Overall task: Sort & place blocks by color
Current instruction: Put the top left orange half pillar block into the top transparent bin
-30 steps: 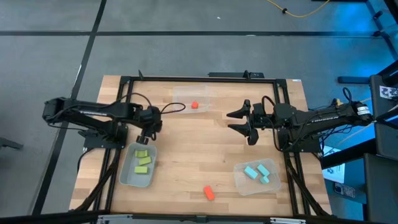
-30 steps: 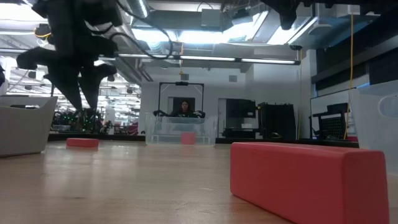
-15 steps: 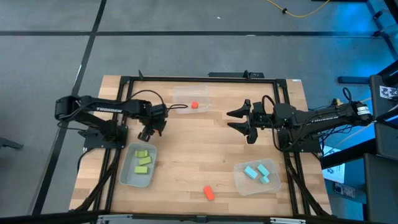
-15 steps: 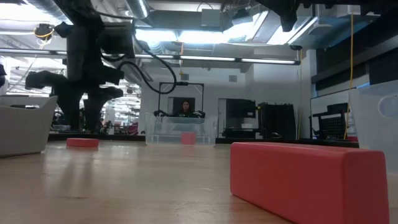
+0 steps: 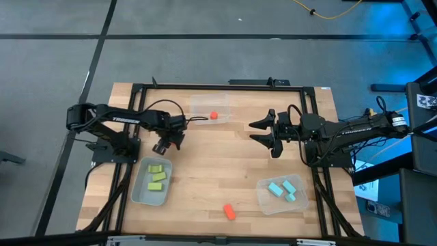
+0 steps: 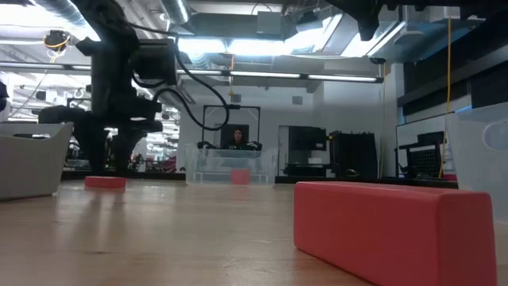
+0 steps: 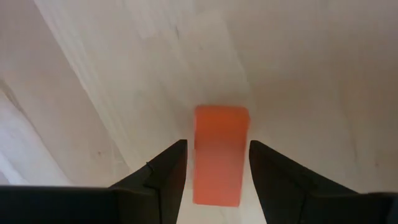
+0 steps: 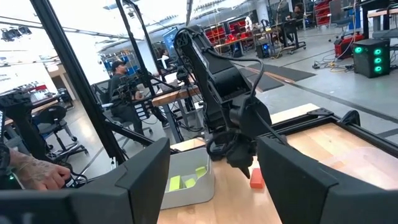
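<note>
An orange-red block (image 7: 220,155) lies flat on the table at the left; it also shows in the low view (image 6: 105,182). My left gripper (image 7: 217,144) points down over it, open, one finger on each side and just above it (image 6: 105,163). A second orange-red block (image 5: 229,212) lies near the front edge. A third (image 5: 214,115) sits in the far clear bin (image 5: 205,104). Yellow-green blocks (image 5: 157,176) fill the left bin, cyan ones (image 5: 283,189) the right bin. My right gripper (image 5: 259,133) waits open, held level above the table's right half.
The left bin (image 5: 140,195) stands just on the near side of my left gripper. The right bin (image 5: 263,199) is near the front right. A dark frame (image 5: 218,86) runs around the table. People sit at desks in the room beyond.
My left gripper has come down toward the orange-red block at the table's left and shifted a little toward the right and far edges, its wrist rolling on the way. Its fingers now stand on either side of the block.
</note>
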`<control>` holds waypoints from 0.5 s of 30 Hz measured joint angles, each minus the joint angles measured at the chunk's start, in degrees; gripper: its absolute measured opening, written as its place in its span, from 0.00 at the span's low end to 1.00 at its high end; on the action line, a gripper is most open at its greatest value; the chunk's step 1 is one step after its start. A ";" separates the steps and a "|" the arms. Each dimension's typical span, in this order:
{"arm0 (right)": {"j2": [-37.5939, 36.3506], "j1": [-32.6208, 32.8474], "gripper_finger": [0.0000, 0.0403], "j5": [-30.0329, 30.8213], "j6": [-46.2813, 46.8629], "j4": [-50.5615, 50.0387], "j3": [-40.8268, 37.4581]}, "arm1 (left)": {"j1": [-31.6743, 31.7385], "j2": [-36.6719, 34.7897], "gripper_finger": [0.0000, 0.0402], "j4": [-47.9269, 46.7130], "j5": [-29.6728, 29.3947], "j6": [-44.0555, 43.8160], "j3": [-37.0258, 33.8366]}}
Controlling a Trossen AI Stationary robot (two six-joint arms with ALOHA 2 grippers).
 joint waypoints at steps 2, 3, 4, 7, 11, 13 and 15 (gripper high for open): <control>0.00 0.00 0.61 0.00 0.00 -0.01 0.00 | -0.01 0.39 0.41 0.29 -0.89 0.00 0.00; 0.00 0.00 0.61 0.00 0.00 -0.02 0.00 | 0.01 0.33 0.41 0.41 -0.94 -0.02 0.00; 0.00 0.00 0.61 0.00 0.00 -0.07 0.00 | 0.00 0.30 0.41 0.68 -0.94 -0.08 0.00; 0.02 0.00 0.61 -0.02 0.00 -0.19 0.00 | -0.01 0.30 0.41 0.48 -0.55 -0.48 0.00; 0.02 0.00 0.61 -0.04 -0.07 -0.23 0.00 | -0.01 0.30 0.41 -0.86 -0.38 -0.57 0.00; 0.02 0.00 0.61 -0.04 -0.11 -0.23 0.00 | 0.03 0.30 0.41 -1.13 -0.35 -0.57 0.00; 0.02 0.00 0.61 -0.04 -0.13 -0.23 0.00 | 0.28 0.30 0.41 -1.11 -0.25 -0.57 0.00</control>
